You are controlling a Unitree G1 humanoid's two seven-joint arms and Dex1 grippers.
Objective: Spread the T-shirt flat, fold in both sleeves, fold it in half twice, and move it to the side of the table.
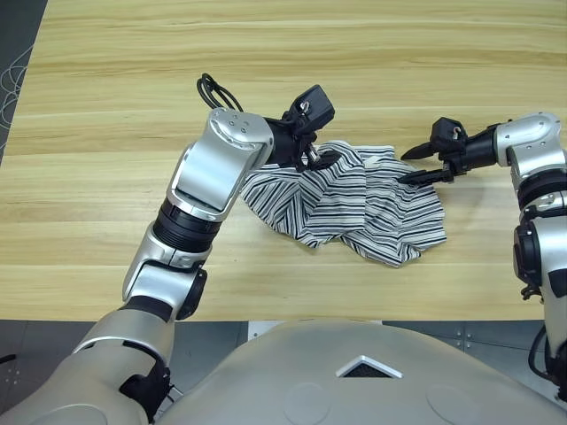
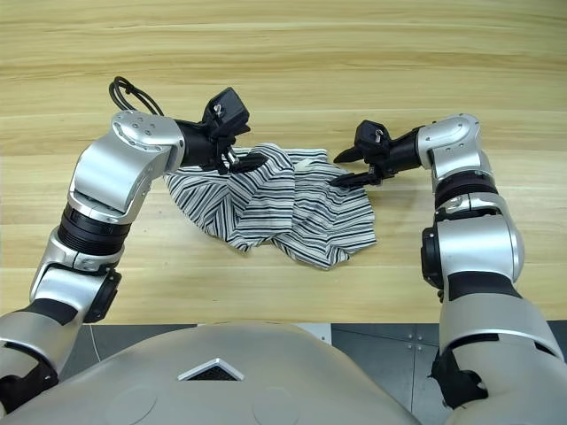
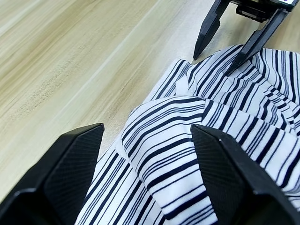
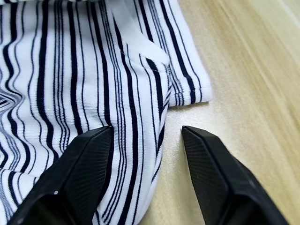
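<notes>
Presently, T-shirt (image 1: 363, 208) — likely limp, light, crumpled; take its hem edges; your left gripper (image 1: 324, 159) and right gripper (image 1: 404, 168) are part open.

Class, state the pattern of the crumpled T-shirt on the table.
The crumpled T-shirt: white with thin dark stripes; clearest in right wrist view.

Crumpled striped T-shirt (image 1: 354, 208) on table (image 1: 266, 53), left hand (image 1: 324, 159), right hand (image 1: 404, 168) at its edges

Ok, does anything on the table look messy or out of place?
The striped T-shirt lies crumpled in a heap on the table, not spread flat. The left fingers and right fingers are open at its far edge. Nothing looks torn.
</notes>
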